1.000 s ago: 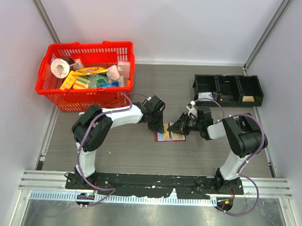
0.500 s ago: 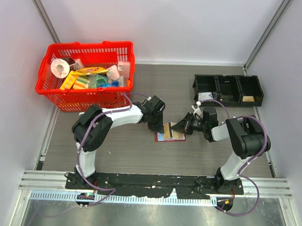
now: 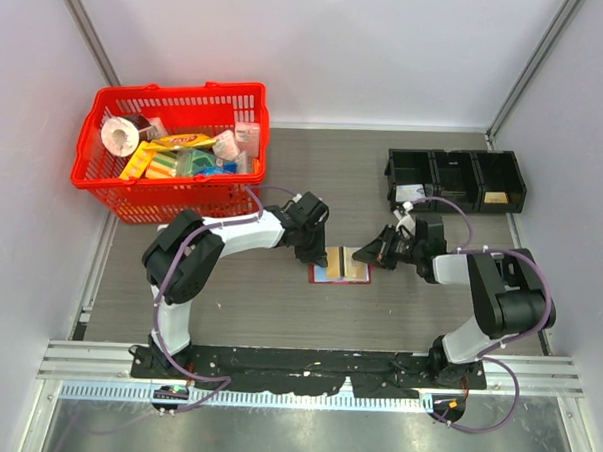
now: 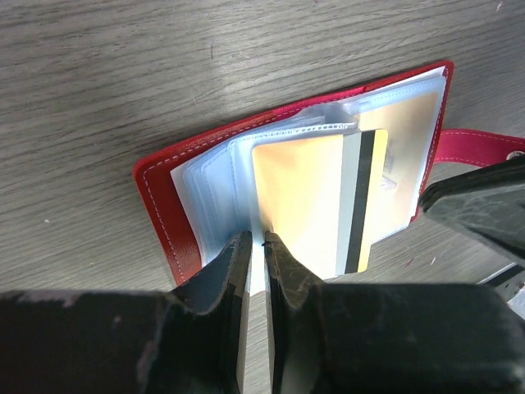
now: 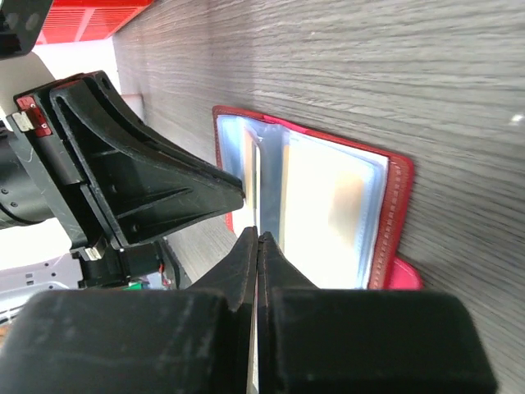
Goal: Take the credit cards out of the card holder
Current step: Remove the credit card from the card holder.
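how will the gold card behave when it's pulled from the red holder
The gold card lies flat and straight-edged, so it probably stays stiff and feels light. Its glossy face may slip in a pinch. The card holder has thin clear sleeves that look floppy and would likely drag along.

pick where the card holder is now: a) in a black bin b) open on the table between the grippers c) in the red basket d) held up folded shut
b: the card holder lies spread open on the table, gold card showing, between the left gripper and the right gripper
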